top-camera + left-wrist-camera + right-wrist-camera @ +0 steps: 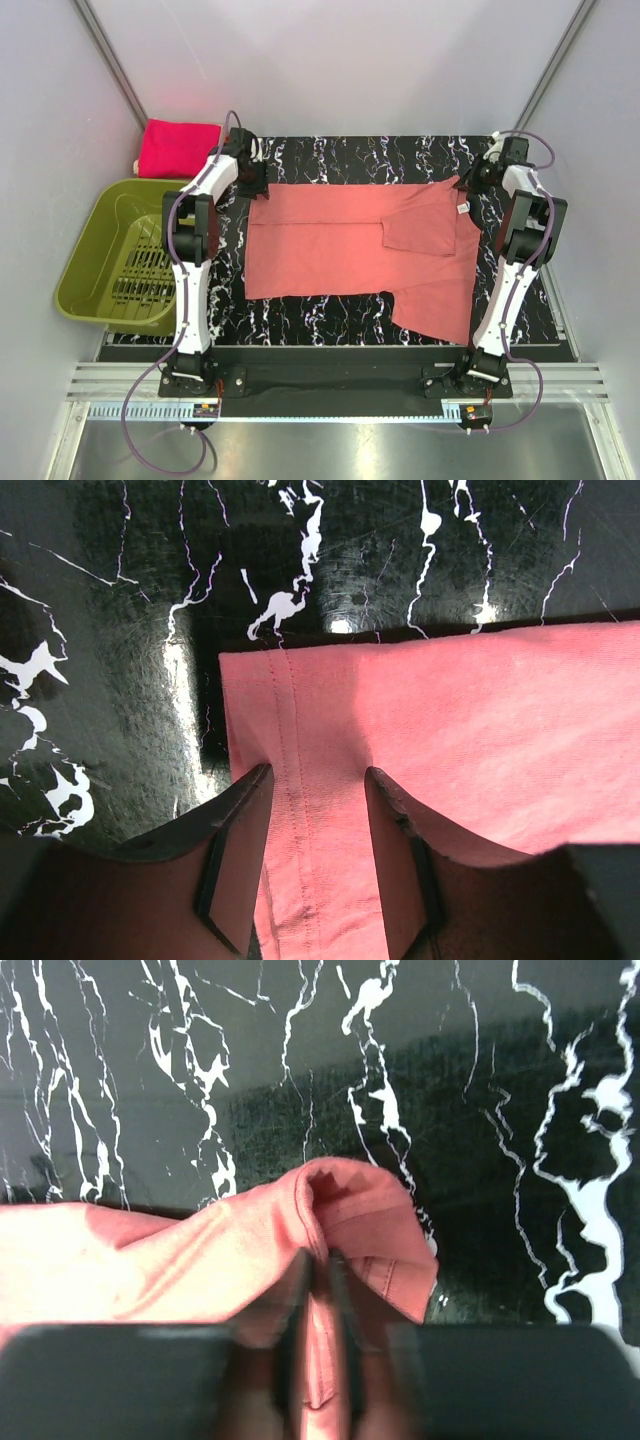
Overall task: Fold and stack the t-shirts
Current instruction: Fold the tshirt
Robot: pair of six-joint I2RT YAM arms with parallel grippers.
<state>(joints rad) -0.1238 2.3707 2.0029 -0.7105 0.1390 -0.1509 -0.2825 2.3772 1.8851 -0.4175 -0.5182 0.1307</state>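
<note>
Nearest the near-right corner, one sleeve of the salmon t-shirt, spread flat over the middle of the tabletop. Off the left edge, an olive basket. At the shirt's far-left corner, left fingers parted, straddling the hem, not closed on it. Far right, right fingers pinched tight on a bunched fold. Beyond the far-left corner, a folded magenta t-shirt.
</note>
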